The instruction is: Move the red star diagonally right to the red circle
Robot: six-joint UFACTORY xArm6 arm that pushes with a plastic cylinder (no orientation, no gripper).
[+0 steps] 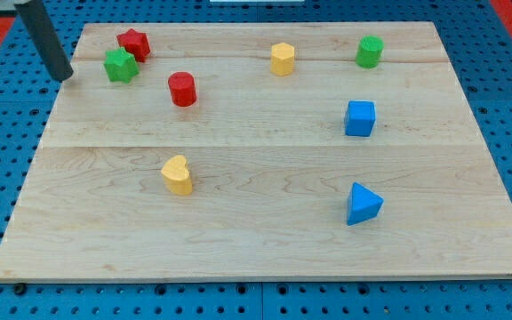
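The red star lies near the board's top left corner, touching the green star just below and left of it. The red circle stands below and to the right of both stars, a short gap away. My tip is at the board's left edge, left of the green star and below-left of the red star, apart from both.
A yellow hexagon and a green cylinder stand along the top. A blue cube and a blue triangle are at the right. A yellow heart lies lower centre-left. The wooden board sits on a blue pegboard.
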